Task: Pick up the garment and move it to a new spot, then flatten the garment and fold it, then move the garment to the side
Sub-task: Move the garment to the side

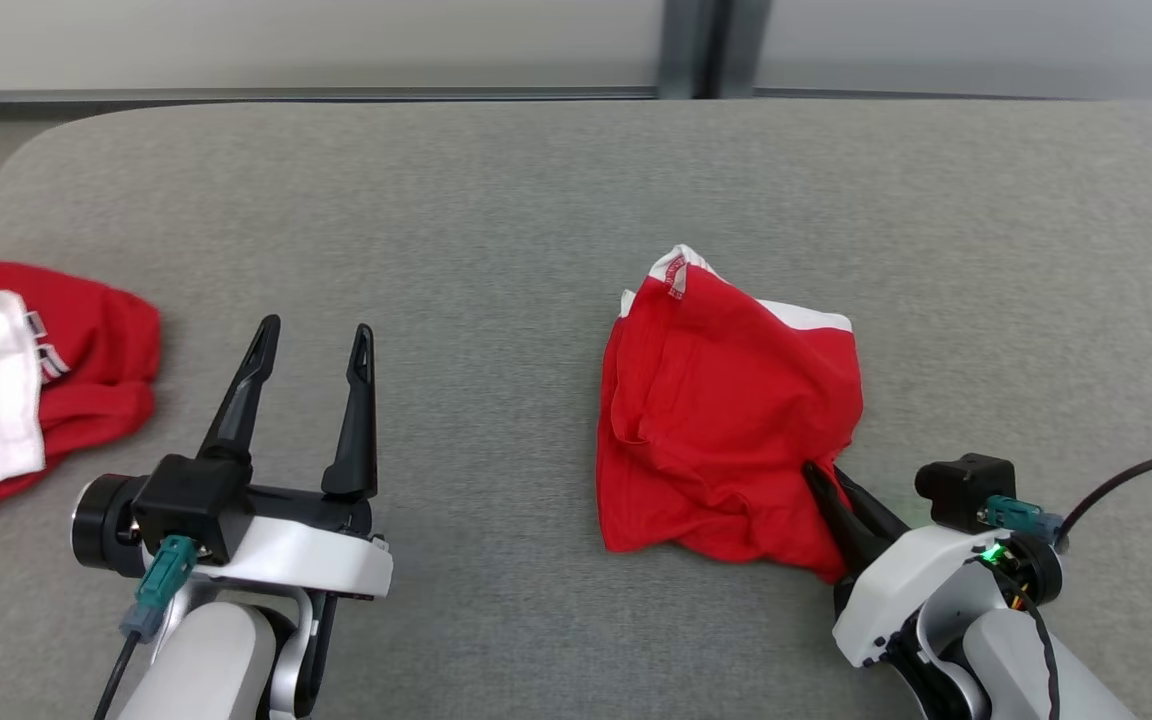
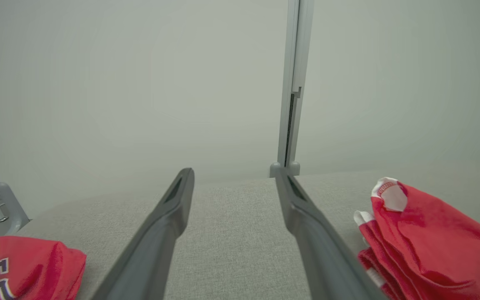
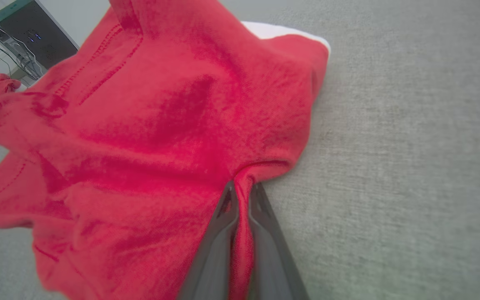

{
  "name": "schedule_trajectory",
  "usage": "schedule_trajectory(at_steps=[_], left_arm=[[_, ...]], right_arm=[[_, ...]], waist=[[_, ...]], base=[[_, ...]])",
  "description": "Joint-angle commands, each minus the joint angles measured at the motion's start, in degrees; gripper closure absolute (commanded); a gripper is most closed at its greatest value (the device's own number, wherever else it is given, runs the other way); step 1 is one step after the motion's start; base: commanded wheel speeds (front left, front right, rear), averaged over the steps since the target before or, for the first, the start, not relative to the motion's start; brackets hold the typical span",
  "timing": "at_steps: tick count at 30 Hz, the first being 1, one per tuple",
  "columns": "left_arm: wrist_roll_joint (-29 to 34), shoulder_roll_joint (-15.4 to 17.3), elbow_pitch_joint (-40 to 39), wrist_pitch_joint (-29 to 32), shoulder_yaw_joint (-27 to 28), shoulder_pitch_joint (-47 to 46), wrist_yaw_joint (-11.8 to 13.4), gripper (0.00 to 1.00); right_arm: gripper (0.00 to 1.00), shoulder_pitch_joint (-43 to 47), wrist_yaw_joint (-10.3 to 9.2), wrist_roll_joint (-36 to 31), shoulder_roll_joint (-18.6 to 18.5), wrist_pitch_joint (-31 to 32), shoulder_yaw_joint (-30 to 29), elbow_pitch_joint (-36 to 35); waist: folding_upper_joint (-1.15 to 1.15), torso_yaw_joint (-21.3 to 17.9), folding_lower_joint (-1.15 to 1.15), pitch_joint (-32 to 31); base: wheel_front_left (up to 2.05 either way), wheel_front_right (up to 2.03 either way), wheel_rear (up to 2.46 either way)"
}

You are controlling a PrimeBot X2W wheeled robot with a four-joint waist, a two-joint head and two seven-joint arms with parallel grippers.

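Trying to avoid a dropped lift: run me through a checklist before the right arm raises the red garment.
1. Right gripper shut on the garment: ok, a fold of red cloth is pinched between its fingers.
2. Enough cloth in the pinch: cannot tell, it holds only a small fold at the near right edge.
3. Left gripper open and apart from the garment: ok, it sits to the left.
4. Garment flat: not ok, it lies crumpled.
5. Bare spot on the grey cushion: ok, free fabric lies between the garment and the other red-and-white cloth.
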Motion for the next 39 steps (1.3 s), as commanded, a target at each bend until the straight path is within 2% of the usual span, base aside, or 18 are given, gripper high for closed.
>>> schedule_trajectory(at_steps=[1,8,12,16,23,30,35,39], left_arm=[[0.5,0.5,-0.5,0.0,0.1,-0.8,0.1,0.00],[1.8,2.4,-4.8,2.3,-0.3,-2.7,0.2,0.00],[2.9,3.3,-7.5,4.3,-1.3,-5.4,-0.3,0.00],[4.0,4.1,-9.7,6.0,-1.9,-8.5,-0.8,0.00],[6.0,4.7,-12.6,8.3,-3.5,-14.8,-2.3,0.00],[7.5,5.1,-14.9,9.3,-4.6,-19.7,-3.2,0.00],[8.1,5.1,-15.5,9.5,-5.2,-21.7,-3.8,0.00],[8.4,5.4,-15.4,9.6,-5.4,-22.4,-3.9,0.00]], right_arm=[[1.00,-0.1,-0.18,0.6,-1.0,0.1,0.4,0.4],[1.00,-4.0,-0.17,3.6,-4.6,-0.5,6.3,0.1],[1.00,-9.5,-0.15,6.1,-8.3,-1.8,9.8,0.9],[1.00,-15.3,-0.15,7.8,-11.7,-3.6,11.3,2.5],[1.00,-25.6,-0.15,10.2,-19.7,-7.3,10.9,8.2],[1.00,-34.5,-0.16,13.2,-26.6,-10.6,5.7,15.0],[1.00,-37.9,-0.15,15.1,-29.6,-11.7,2.3,20.1],[1.00,-38.8,-0.15,15.7,-30.3,-11.9,2.2,22.0]], waist=[[0.00,-5.4,0.00,1.2],[0.00,-16.2,0.00,4.2],[0.00,-20.9,0.00,8.1],[0.00,-23.0,0.00,12.6],[0.00,-22.7,0.00,20.9],[0.00,-20.5,0.00,27.8],[0.00,-18.9,0.00,30.7],[0.00,-18.4,0.00,31.8]], base=[[0.00,0.00,0.00],[0.00,0.00,0.00],[0.00,0.00,0.00],[0.00,0.00,0.00],[0.00,0.00,0.00],[0.00,0.00,0.00],[0.00,0.00,0.00],[0.00,0.00,0.00]])
